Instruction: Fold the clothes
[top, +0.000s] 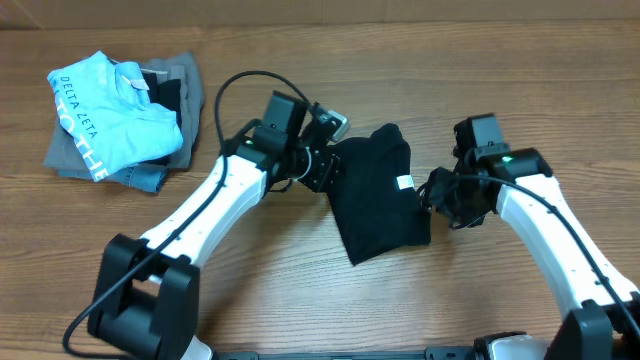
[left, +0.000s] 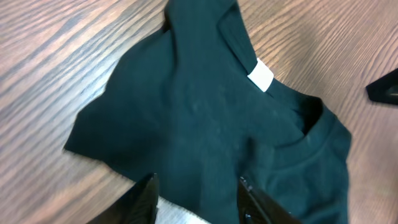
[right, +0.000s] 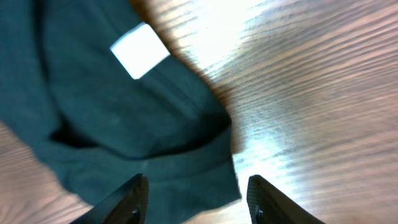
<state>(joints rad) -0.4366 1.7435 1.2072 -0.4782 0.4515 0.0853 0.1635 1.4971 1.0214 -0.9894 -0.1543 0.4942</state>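
Note:
The clothes (top: 375, 195) are one black garment lying bunched in the middle of the table, its white neck label (top: 404, 183) facing up near the right side. My left gripper (top: 325, 165) is at the garment's upper left edge. In the left wrist view its fingers (left: 142, 198) stand apart, with the cloth (left: 186, 118) lying flat between and beyond them. My right gripper (top: 432, 195) is at the garment's right edge. It is open, and the cloth's hem (right: 186, 180) lies loose on the wood between its fingers (right: 127, 199), below the label (right: 139, 50).
A light blue shirt with white lettering (top: 110, 115) lies on grey folded garments (top: 150, 175) at the back left. A black cable (top: 235, 85) loops above the left arm. Bare wooden tabletop (top: 420, 300) lies in front of the garment.

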